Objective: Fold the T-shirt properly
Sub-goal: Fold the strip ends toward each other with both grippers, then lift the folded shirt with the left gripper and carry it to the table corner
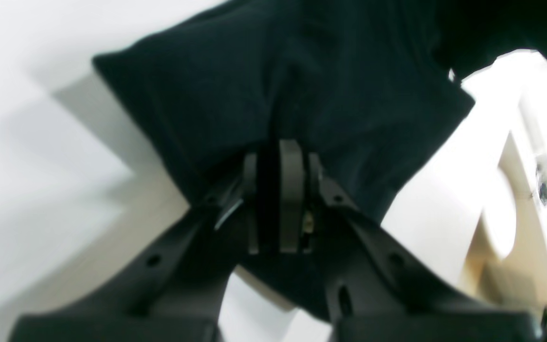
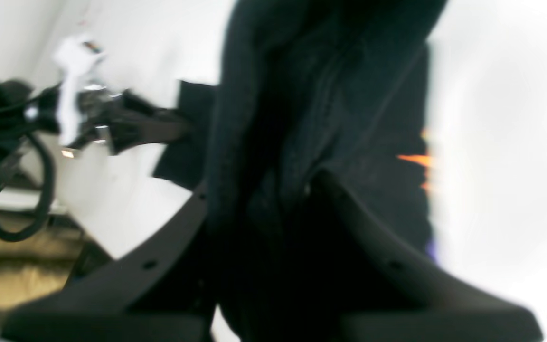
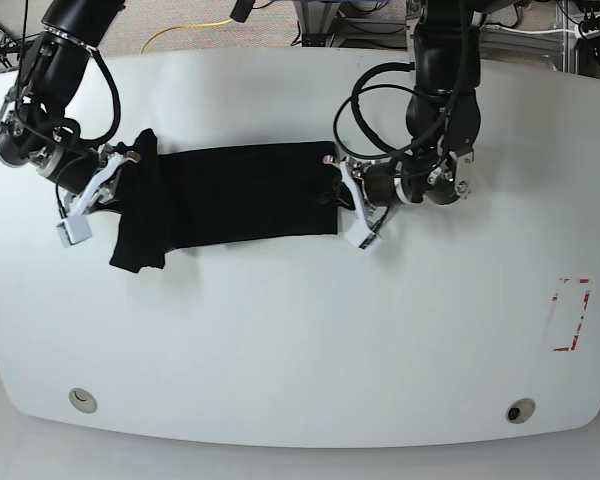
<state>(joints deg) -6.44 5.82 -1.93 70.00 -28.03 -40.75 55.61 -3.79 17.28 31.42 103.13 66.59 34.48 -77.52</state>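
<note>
white rounded table (image 3: 300, 330) w/ red marking (image 3: 571, 315) near right edge, yellow cable (image 3: 185, 30) on carpet behind.

Left arm: I see it come down from twelve o'clock in the base view, elbow bent, forearm running toward nine o'clock. Left gripper (image 3: 337, 188): jaws pinched together on an edge of the T-shirt (image 3: 242, 194), grey pads (image 1: 291, 190) nearly meeting in the left wrist view.

Right arm: it enters from eleven o'clock, wrist turned toward three o'clock. Right gripper (image 3: 130, 168): jaws closed on bunched black cloth at the opposite end; I cannot make out the pads in the blurred right wrist view.
</note>
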